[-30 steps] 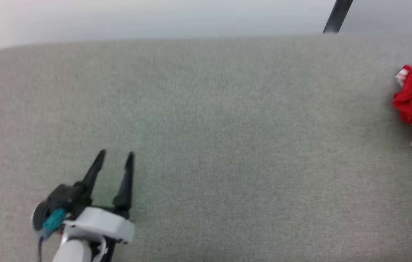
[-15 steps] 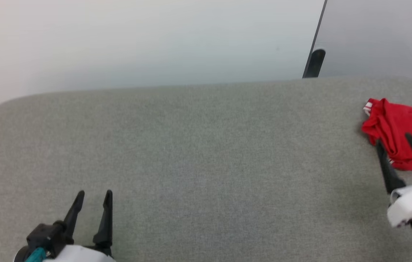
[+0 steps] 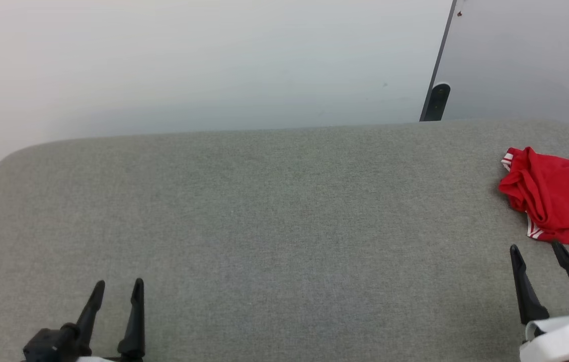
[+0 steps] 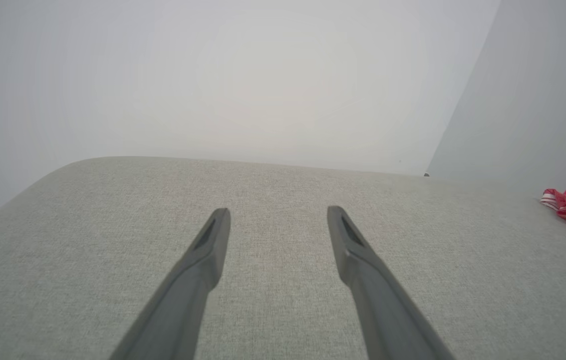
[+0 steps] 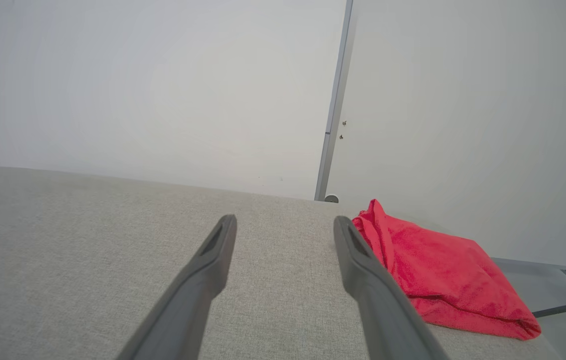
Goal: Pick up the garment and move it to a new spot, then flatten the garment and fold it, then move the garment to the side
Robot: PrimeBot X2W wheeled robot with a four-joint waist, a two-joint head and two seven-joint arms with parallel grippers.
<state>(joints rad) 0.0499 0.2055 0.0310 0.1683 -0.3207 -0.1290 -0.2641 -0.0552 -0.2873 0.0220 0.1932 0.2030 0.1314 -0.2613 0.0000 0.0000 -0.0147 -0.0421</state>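
Folded garment (image 3: 561,206) is cut off (head view's right edge).

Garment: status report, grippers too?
Left gripper open, empty. Right gripper open, empty, just short of garment. Garment folded, untouched, at right end of grey surface. Only bare surface between.

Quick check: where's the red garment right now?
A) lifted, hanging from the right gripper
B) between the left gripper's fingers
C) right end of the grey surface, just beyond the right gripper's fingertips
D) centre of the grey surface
C: the garment lies folded at the right end of the grey surface, just ahead of the open right gripper, which has nothing between its fingers.
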